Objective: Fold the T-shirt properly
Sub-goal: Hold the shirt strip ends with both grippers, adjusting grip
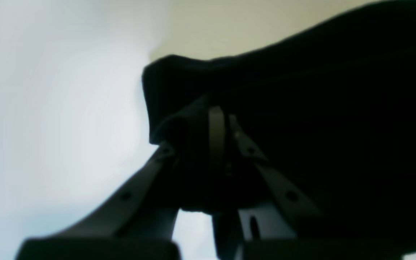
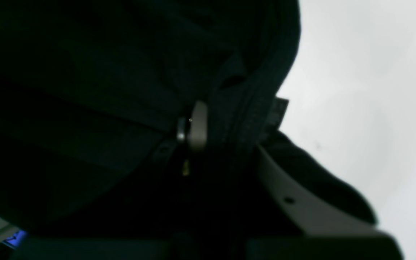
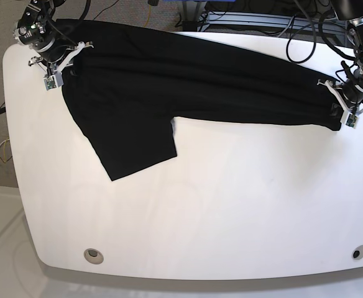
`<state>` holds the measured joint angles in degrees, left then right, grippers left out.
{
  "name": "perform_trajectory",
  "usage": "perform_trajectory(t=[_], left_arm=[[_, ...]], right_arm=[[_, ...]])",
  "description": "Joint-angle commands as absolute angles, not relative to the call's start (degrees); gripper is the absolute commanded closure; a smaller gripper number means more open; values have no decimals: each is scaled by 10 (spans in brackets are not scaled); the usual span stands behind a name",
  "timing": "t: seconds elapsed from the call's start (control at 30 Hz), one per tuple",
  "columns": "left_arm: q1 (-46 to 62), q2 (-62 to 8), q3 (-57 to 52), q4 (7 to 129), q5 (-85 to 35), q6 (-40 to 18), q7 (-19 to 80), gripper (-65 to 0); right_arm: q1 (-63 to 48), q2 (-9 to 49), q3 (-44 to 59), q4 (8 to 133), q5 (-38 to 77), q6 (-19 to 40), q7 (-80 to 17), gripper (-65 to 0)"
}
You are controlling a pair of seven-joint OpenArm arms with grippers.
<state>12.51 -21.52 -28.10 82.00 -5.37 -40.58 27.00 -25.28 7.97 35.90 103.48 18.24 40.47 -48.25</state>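
Stretched along the desk's [image 3: 188,205] far edge, the limp, light T-shirt [image 3: 169,81] sags between left tool [image 3: 346,102] and right tool [image 3: 56,62], each clenched on an end hem.

wrist views dark, blurred; base bright.

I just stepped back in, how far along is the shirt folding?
Early. The T-shirt lies in one long folded band across the table, a sleeve hanging toward the front. The left pincer and right pincer are each shut on an end. The sleeve and crosswise folds remain.
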Motion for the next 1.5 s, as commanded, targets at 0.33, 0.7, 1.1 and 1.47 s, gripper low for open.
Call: perform_trajectory(t=[0.33,0.7,1.1,1.47], left_arm=[[117,-219,-288,828,-48,-398,259,0],[116,-222,-289,832,-49,-400,259,-97],[117,-222,-290,868,-50,-400,259,-472],[116,-222,-290,911,-50,-400,260,-472]], right_arm=[[-247,88,360,1002,180,400,-479,0],[-245,88,360,1007,180,400,-479,-24],[-244,88,360,1033,182,400,-479,-305],[-228,87,364,1080,185,400,-479,-373]])
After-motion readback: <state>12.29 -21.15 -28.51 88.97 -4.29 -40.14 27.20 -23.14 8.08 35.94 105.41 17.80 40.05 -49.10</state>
